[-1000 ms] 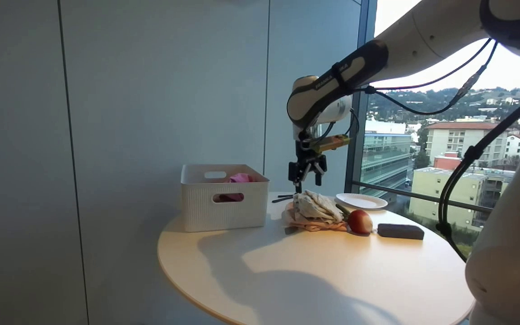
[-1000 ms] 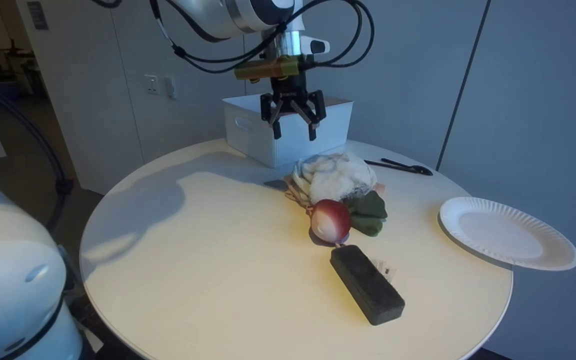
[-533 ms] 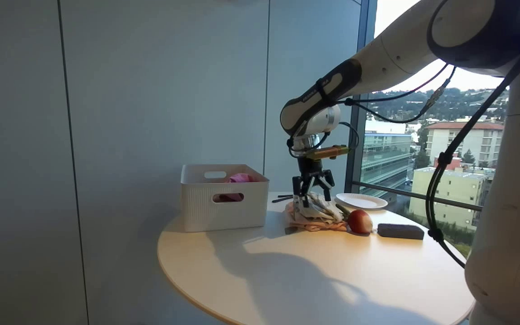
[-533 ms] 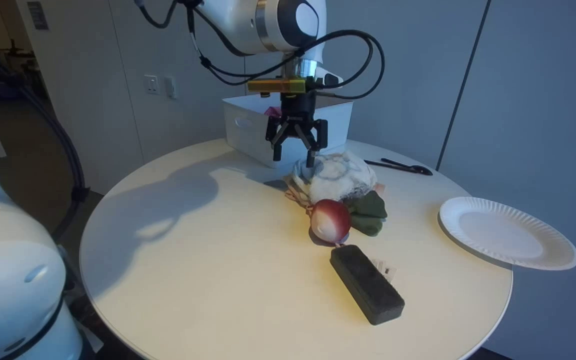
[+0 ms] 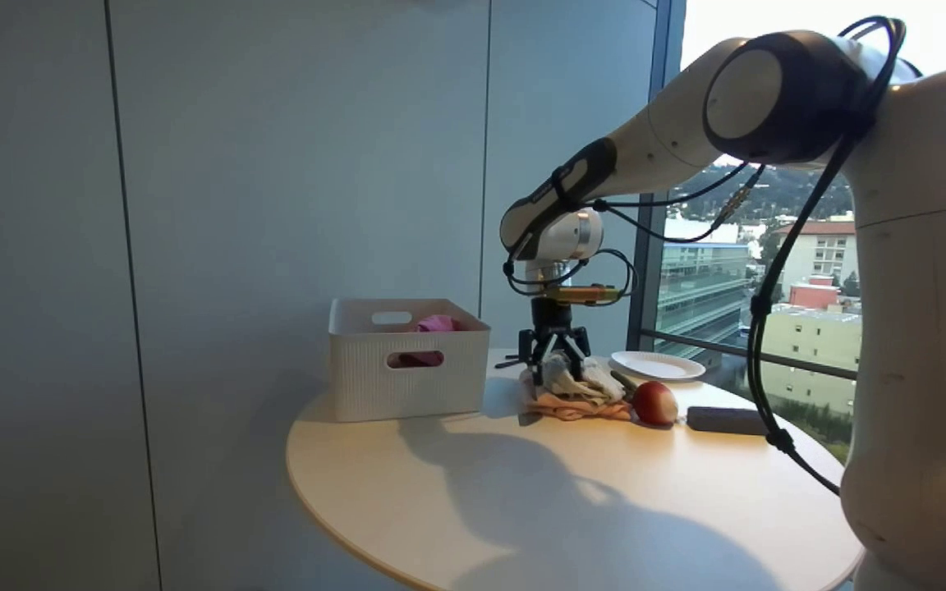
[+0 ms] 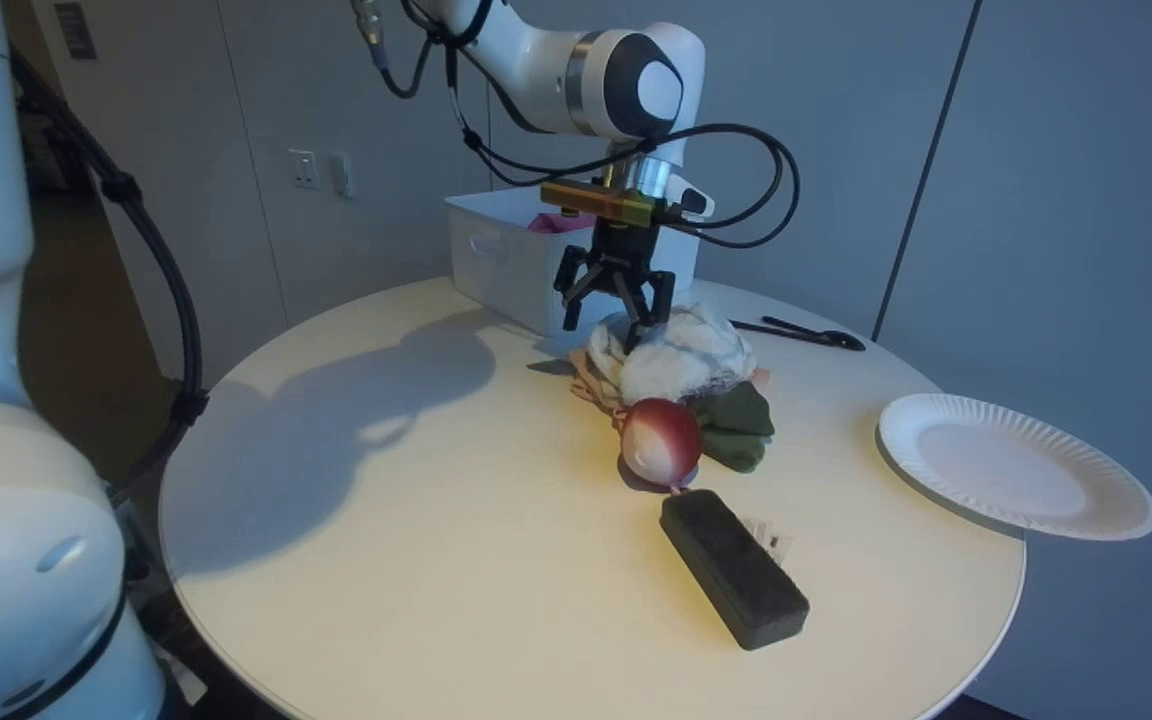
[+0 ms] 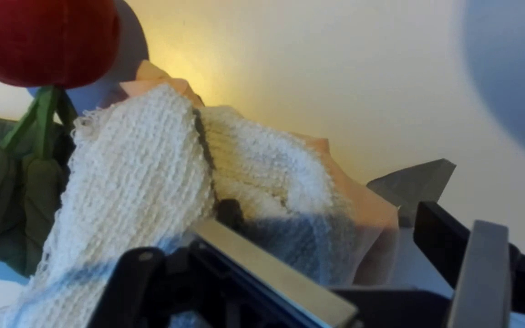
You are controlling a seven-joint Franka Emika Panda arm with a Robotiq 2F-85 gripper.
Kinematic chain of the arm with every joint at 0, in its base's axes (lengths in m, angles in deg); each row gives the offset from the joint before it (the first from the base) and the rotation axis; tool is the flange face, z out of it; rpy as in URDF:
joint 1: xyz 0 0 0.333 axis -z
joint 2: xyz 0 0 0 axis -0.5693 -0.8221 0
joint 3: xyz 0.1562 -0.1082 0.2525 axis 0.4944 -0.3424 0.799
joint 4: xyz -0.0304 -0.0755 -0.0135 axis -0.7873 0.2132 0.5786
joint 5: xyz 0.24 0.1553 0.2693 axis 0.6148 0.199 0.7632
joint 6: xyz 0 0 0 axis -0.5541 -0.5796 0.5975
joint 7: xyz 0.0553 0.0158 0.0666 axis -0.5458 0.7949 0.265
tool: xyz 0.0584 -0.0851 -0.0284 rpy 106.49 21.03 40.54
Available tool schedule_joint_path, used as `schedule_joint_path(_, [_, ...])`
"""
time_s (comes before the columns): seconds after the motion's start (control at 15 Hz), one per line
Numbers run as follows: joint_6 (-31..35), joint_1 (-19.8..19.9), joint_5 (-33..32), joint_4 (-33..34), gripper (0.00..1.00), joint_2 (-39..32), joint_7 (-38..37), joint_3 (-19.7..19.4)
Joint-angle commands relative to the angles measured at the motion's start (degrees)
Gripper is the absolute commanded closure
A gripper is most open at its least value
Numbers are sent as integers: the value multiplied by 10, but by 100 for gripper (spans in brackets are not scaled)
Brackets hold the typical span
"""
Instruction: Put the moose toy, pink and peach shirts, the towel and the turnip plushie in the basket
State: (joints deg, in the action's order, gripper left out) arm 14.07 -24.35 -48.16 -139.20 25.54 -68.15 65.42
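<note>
The white basket (image 5: 409, 386) stands at the table's far side with a pink shirt (image 6: 558, 222) partly showing inside. Near it lies the crumpled white towel (image 6: 681, 355) with blue stripes, bunched on top of the peach shirt (image 5: 576, 408). Against this pile rests the turnip plushie (image 6: 662, 440), red and white with green leaves. The moose toy is hidden or out of view. My gripper (image 5: 557, 379) points down over the towel with its jaws wide apart. In the wrist view one fingertip is at the towel (image 7: 139, 168), the other beyond the peach shirt (image 7: 367, 205); contact I cannot tell.
A dark grey block (image 6: 734, 570) lies beside the turnip's root. A white paper plate (image 6: 1011, 468) overhangs the table edge. Black utensils (image 6: 811, 336) sit behind the towel, and a flat dark grey piece (image 7: 415, 184) pokes out by the peach shirt.
The gripper has come down from above the pile to the towel, shifting a little, with its jaws still open. Basket, clothes and turnip have stayed in place.
</note>
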Motion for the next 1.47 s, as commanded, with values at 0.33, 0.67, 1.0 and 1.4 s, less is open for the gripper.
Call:
schedule_joint_path(0.33, [14, 24, 33, 104, 49, -99, 4, 3])
schedule_joint_path(0.67, [19, 33, 71, 128, 86, -103, 9, 8])
schedule_joint_path(1.0, [25, 36, 96, 133, 94, -108, 9, 6])
schedule_joint_path(1.4, [100, 22, 67, 96, 91, -36, 18, 4])
